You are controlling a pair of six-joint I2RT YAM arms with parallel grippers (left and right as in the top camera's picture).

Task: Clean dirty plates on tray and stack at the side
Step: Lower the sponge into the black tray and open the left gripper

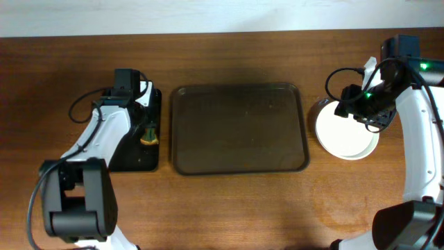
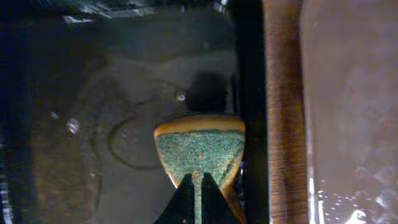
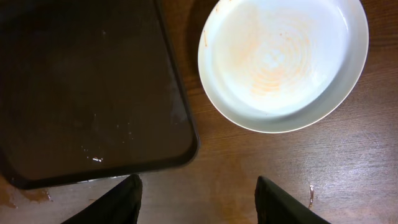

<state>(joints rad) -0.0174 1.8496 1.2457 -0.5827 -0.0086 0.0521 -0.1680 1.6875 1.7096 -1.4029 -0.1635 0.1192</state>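
Observation:
The dark brown tray (image 1: 239,128) lies in the middle of the table with no plates on it; it also shows in the right wrist view (image 3: 93,81). A white plate (image 1: 347,135) sits on the table to its right. Faint orange streaks show in this plate (image 3: 283,59). My right gripper (image 1: 362,104) is by the plate's left edge, open and empty (image 3: 199,193). My left gripper (image 1: 147,125) is shut (image 2: 194,190) on a green and yellow sponge (image 2: 200,146) over the black tray (image 2: 93,124).
The narrow black tray (image 1: 135,156) lies left of the brown tray, its wet floor showing water marks. A strip of wooden table (image 2: 283,112) separates the two trays. Droplets lie on the table near the brown tray's corner (image 3: 25,196).

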